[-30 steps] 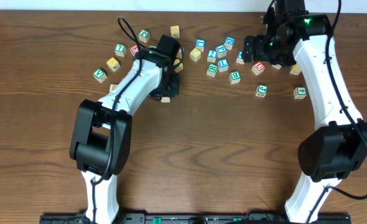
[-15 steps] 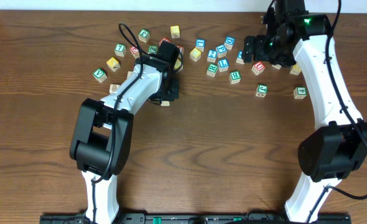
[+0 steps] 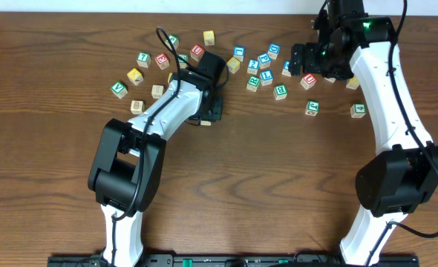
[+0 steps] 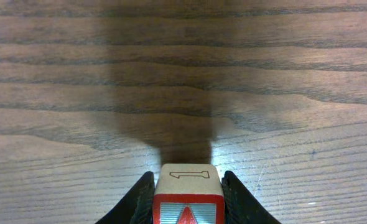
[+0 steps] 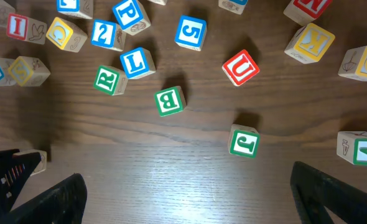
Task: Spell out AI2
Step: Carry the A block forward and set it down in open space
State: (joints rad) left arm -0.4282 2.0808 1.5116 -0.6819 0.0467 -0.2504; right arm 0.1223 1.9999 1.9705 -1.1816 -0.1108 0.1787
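Within left claw [image 4: 188, 198], A cube [image 4: 188, 186], gripped

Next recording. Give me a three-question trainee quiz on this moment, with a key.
1. True or false: the left gripper is shut on a red-bordered cube.
2. In the right wrist view, which colour is the border of the 2 cube? A red, B blue, C green.
3. Fill in: the right gripper stands ___, holding nothing.
Key: 1 true; 2 B; 3 open.
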